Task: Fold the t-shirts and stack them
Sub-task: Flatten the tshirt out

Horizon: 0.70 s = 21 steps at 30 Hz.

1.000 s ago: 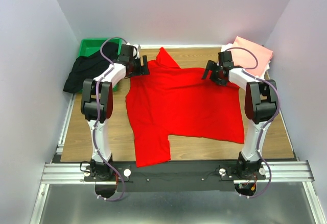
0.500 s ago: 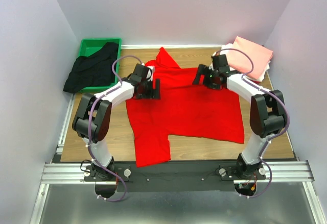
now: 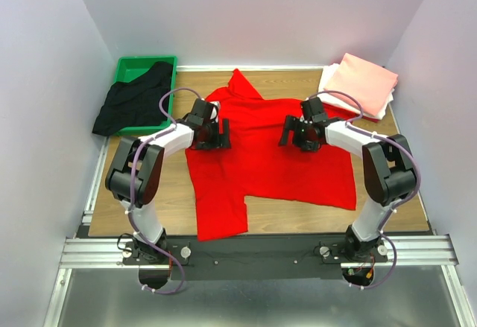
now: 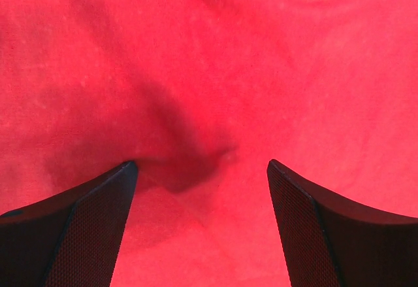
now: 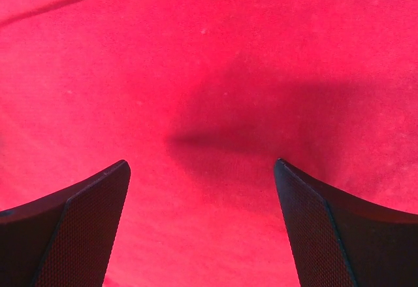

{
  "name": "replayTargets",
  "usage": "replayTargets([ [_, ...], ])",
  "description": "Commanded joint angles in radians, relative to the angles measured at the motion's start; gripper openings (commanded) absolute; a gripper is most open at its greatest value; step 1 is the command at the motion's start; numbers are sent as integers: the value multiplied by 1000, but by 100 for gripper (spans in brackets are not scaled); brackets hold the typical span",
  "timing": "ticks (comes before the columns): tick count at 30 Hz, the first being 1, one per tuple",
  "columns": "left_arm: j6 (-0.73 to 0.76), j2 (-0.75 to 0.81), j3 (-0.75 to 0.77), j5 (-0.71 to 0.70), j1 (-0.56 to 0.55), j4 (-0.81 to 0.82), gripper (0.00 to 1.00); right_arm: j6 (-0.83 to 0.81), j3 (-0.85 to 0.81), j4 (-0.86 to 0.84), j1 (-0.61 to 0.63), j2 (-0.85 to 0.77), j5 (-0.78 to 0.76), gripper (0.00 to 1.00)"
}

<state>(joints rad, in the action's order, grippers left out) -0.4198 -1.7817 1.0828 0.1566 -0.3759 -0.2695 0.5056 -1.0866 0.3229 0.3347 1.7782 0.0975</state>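
A bright red t-shirt (image 3: 268, 163) lies spread on the wooden table, one sleeve reaching toward the near edge. My left gripper (image 3: 214, 135) hangs open just over its upper left part. My right gripper (image 3: 297, 135) hangs open over its upper right part. In the left wrist view the red t-shirt (image 4: 261, 71) fills the picture, with a small crease between the fingers (image 4: 98, 221). The right wrist view shows smooth red t-shirt cloth (image 5: 209, 58) between spread fingers (image 5: 326, 228). A black t-shirt (image 3: 134, 103) drapes over a green bin. A folded salmon-pink t-shirt (image 3: 365, 80) rests on a folded white one (image 3: 328, 81).
The green bin (image 3: 128, 68) stands at the back left corner of the table (image 3: 141, 200). White walls close in the left, back and right sides. A metal rail (image 3: 253, 251) with both arm bases runs along the near edge.
Both grippers have come inward from the shirt's upper corners over the red cloth. The left moved right and nearer, the right moved left and nearer. Both stay open.
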Motion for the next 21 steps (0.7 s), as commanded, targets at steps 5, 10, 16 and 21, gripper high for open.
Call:
replayTargets([
  [5, 9, -113, 49, -23, 51, 4, 89, 54, -9, 21, 1, 76, -93, 97],
  [10, 32, -182, 141, 1, 80, -2, 89, 67, -59, 21, 1, 138, -93, 97],
  [16, 64, -265, 273, 31, 95, -34, 89, 68, -139, 30, -13, 202, -145, 98],
  [21, 93, -355, 400, 37, 112, -77, 89, 56, -226, 39, -42, 263, -137, 97],
])
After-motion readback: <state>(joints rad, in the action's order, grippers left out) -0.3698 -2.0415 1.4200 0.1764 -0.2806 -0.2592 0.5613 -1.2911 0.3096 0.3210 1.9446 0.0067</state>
